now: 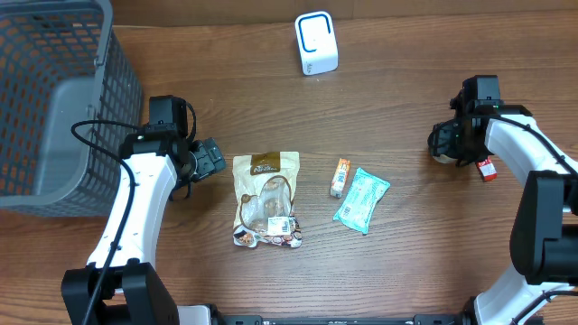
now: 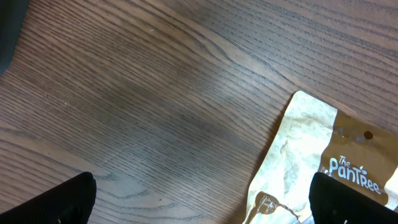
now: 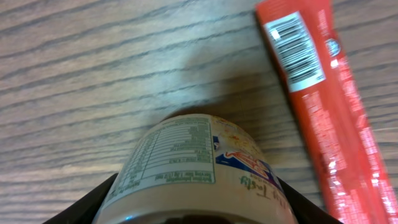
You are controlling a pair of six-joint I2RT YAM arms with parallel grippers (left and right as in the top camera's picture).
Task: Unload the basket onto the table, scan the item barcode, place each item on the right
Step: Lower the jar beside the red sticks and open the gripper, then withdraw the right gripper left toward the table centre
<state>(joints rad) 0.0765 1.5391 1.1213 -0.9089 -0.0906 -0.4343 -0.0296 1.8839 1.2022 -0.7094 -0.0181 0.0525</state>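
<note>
Round labelled tub (image 3: 186, 168), clasped by right fingers (image 3: 81, 208); left fingers (image 2: 56, 202) wide, woodgrain table (image 2: 155, 93)

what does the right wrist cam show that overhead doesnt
Right wrist only: the barcode on the red packet and the printed label on the container held in the right gripper. Overhead only: grey basket, white scanner, pouch, teal packet, left gripper. Both: red packet, container, wooden table.

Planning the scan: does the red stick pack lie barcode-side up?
Yes, in the right wrist view the red stick pack lies on the wooden table with its white barcode label facing up.
</note>
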